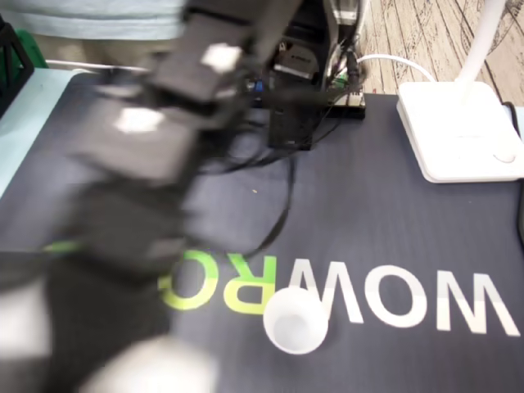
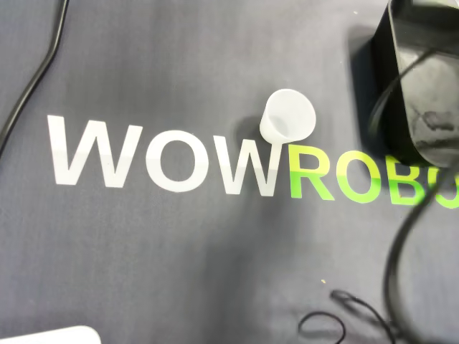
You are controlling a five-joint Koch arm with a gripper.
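currently white cup [image 1: 296, 321] stands upright on the mat lettering [image 1: 393, 299], lower centre of fixed view. arm [image 1: 139, 188] blurs at left; end effector opening cannot be told. best to approach slow and wide, straddling the rim.

The dark mat [image 2: 179, 72] bears large print: "WOW" in white, then "ROBO" in green, cut off by the overhead view's right edge. The white cup [image 2: 287, 118] stands where the last W meets the R. In the fixed view, "WOWRO" reads upside down beside that cup.
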